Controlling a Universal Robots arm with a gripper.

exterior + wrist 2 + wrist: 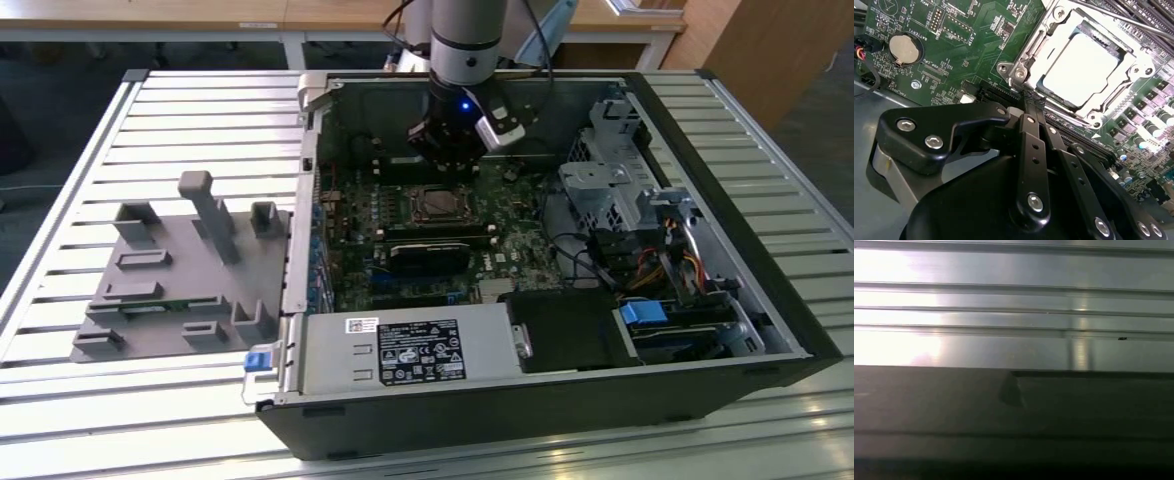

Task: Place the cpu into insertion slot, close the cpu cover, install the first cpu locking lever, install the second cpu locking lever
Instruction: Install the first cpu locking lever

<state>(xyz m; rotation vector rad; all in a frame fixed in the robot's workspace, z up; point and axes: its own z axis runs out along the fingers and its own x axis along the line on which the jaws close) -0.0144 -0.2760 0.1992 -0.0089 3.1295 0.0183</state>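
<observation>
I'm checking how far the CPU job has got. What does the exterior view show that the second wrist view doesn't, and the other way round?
Exterior view alone: the whole open black computer case on the slatted metal table, a grey moulded fixture tray at the exterior view's left, and the arm above the board.

Second wrist view alone: the silver-grey square cpu seated under the thin silvery metal cpu cover, and a round coin battery.

Both: the green motherboard and the end effector beside the socket.
</observation>
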